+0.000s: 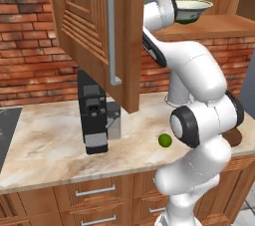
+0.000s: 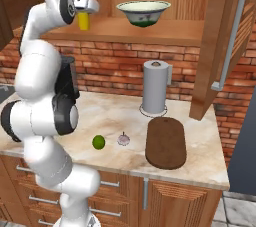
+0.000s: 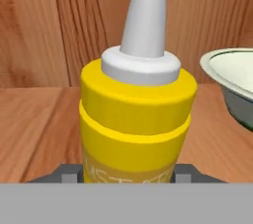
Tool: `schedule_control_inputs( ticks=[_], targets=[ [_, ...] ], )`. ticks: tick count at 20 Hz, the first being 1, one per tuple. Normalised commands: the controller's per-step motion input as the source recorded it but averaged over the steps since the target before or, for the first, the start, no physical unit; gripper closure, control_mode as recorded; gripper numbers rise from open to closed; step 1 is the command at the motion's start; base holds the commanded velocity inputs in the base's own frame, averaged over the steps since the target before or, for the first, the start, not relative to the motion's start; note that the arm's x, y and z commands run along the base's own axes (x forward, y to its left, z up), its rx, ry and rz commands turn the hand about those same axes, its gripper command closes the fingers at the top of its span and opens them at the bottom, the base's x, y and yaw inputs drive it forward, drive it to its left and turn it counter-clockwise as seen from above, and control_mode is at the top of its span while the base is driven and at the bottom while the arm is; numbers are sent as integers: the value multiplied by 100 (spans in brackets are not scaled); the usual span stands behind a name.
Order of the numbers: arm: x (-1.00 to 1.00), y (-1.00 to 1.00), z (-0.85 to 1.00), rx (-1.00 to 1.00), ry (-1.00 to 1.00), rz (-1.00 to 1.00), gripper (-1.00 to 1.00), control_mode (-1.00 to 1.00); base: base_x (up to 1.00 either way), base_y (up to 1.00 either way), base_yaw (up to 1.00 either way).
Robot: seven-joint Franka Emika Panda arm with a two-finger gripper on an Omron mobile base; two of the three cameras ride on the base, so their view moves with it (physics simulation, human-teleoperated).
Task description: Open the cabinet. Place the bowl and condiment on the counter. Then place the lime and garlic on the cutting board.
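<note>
Yellow condiment bottle (image 3: 136,119) upright on cabinet shelf (image 2: 150,31) near left end, gripper (image 2: 84,17) fingers closed on its sides. Bowl (image 2: 143,11) on shelf to its right. Lime (image 2: 98,142), garlic (image 2: 123,139) on counter (image 2: 200,146) near front edge, left of cutting board (image 2: 165,142).

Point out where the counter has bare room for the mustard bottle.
Bare counter lies left of the lime and between the coffee machine and lime. It is crowded around the garlic, cutting board and paper towel roll.
</note>
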Motion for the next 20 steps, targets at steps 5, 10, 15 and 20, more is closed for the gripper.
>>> schedule_control_inputs(
  ticks=[5, 10, 15, 20],
  targets=[
    [-100, 0, -38, 0, -11, 16, 100, -100, 0, 0, 0],
    [-100, 0, -11, 0, -6, 15, 100, -100, 0, 0, 0],
    [-100, 2, -3, 0, 0, 13, 100, -100, 0, 0, 0],
    [-99, 15, -32, 0, 0, 14, 100, -100, 0, 0, 0]
  ],
)
